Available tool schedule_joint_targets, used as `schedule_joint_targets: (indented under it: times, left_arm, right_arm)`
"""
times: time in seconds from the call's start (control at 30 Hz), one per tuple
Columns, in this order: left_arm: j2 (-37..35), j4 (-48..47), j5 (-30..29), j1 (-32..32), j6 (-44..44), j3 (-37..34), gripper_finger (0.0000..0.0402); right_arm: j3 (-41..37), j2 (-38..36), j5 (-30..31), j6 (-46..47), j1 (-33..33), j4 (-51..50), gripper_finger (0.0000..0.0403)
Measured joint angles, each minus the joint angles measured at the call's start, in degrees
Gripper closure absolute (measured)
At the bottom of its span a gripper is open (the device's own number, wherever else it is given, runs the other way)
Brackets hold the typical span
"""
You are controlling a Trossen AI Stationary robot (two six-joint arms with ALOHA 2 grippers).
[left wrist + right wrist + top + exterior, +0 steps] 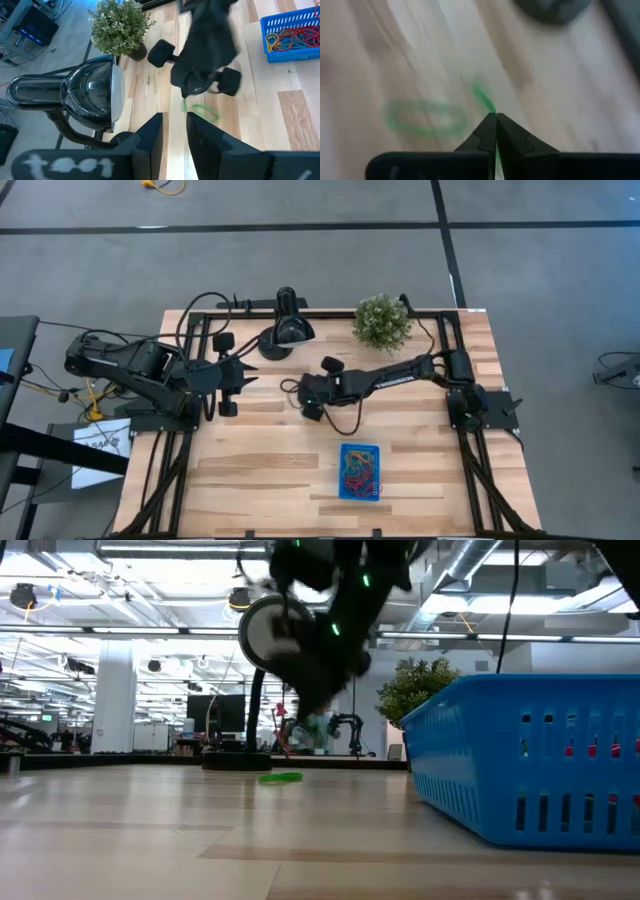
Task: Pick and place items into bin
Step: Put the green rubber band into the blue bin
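Right claw (496, 120) clenched on green band (482, 97) above tabletop (260, 470); second green band (422, 117) beside; left claw (174, 131) part-open, idle.

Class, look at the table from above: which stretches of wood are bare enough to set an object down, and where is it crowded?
Free: the wood left of the blue bin, toward the near edge, and the strip right of it. Crowded: the far side, where the lamp, the plant and both arms sit, and mid-table, where the right end effector is shut over a green band.
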Motion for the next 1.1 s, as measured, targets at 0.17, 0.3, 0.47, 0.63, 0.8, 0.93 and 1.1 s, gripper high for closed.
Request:
schedule_joint_targets:
  times: [0.17, 0.3, 0.47, 0.63, 0.8, 0.93, 1.1]
  left_arm:
    - [0.0, -0.4, 0.0, 0.0, -0.7, 0.0, 0.0325]
    - [0.0, -1.2, 0.6, 0.0, -1.8, 0.0, 0.0325]
    - [0.0, -1.5, 0.7, 0.0, -1.8, 0.0, 0.0325]
    - [0.0, -1.4, 0.8, 0.0, -1.8, 0.0, 0.0325]
    - [0.0, -0.8, 0.8, 0.0, -2.0, 0.0, 0.0325]
    - [0.0, -0.6, 0.9, 0.0, -3.2, 0.0, 0.0325]
    - [0.0, -0.6, 0.9, 0.0, -4.6, 0.0, 0.0325]
  right_arm:
    - [1.8, -4.7, 2.0, 1.4, 3.6, -2.9, 0.0402]
    - [1.9, -9.6, -0.3, 8.9, 7.9, -10.3, 0.0402]
    - [2.0, -14.6, -7.7, 22.2, 15.3, -19.0, 0.0402]
    - [1.9, -15.5, -13.3, 30.2, 23.9, -20.1, 0.0403]
    - [1.8, -13.4, -16.2, 35.4, 30.1, -19.4, 0.0403]
    - [1.9, -11.7, -19.5, 39.5, 32.4, -19.9, 0.0403]
    - [1.9, -10.6, -24.9, 41.0, 33.9, -19.8, 0.0403]
